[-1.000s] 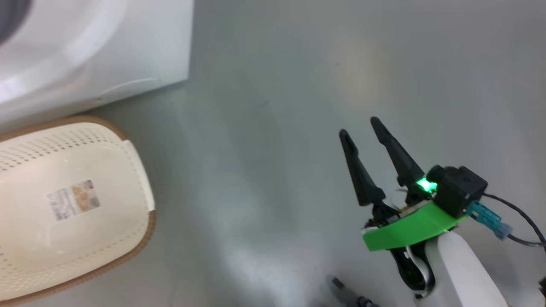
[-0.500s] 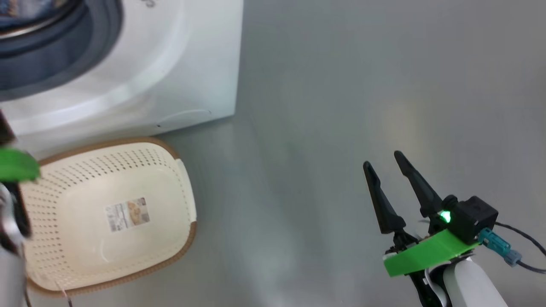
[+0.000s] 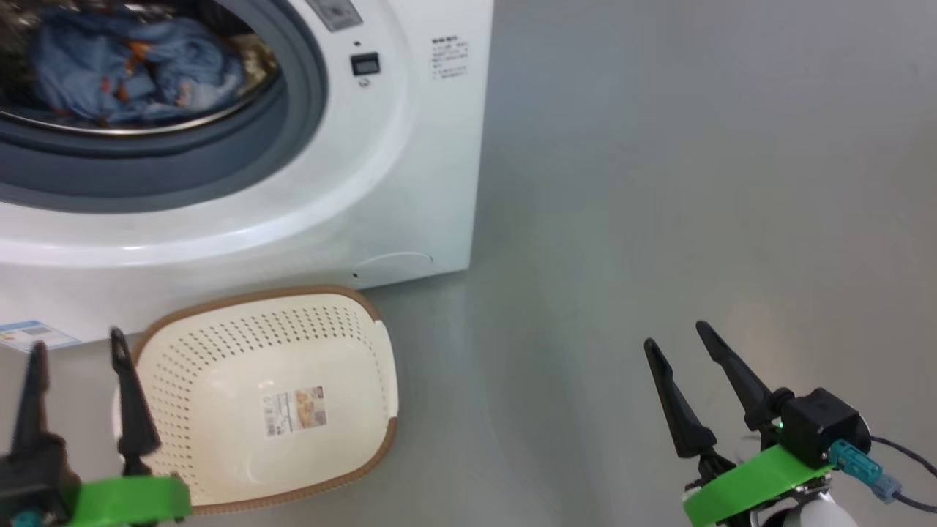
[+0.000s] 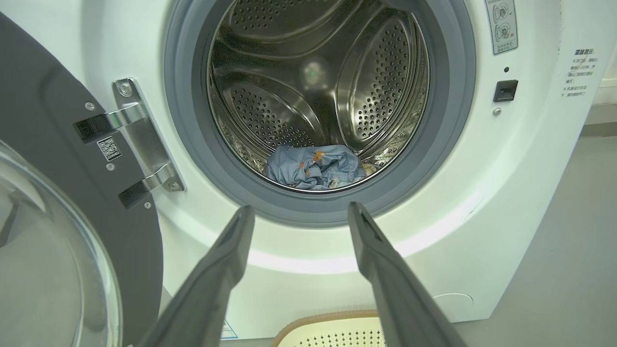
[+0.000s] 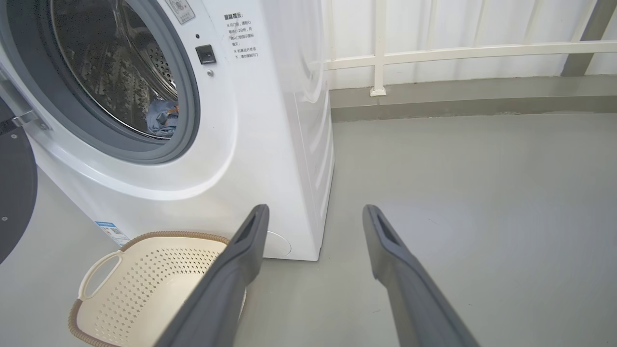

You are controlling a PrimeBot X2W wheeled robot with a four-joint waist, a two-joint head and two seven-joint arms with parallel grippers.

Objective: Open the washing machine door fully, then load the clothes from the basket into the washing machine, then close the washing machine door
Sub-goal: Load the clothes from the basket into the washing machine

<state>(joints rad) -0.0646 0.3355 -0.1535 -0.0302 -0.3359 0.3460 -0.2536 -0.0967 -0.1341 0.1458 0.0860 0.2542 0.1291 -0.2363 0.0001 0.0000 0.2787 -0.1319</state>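
Gaping wide, left fingers (image 3: pixel 132 395) and right fingers (image 3: pixel 677 402) hang empty.

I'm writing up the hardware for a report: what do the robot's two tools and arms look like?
The left tool and right tool each have two long, dark, tapering fingers on a bright green bracket. Behind the right one sits a black boxy module with a small green light, a teal connector and a dark cable. Its forearm is pale white.

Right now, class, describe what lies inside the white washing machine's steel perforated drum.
Crumpled blue printed clothes lie at the steel perforated drum's front bottom; anything beneath them is covered.
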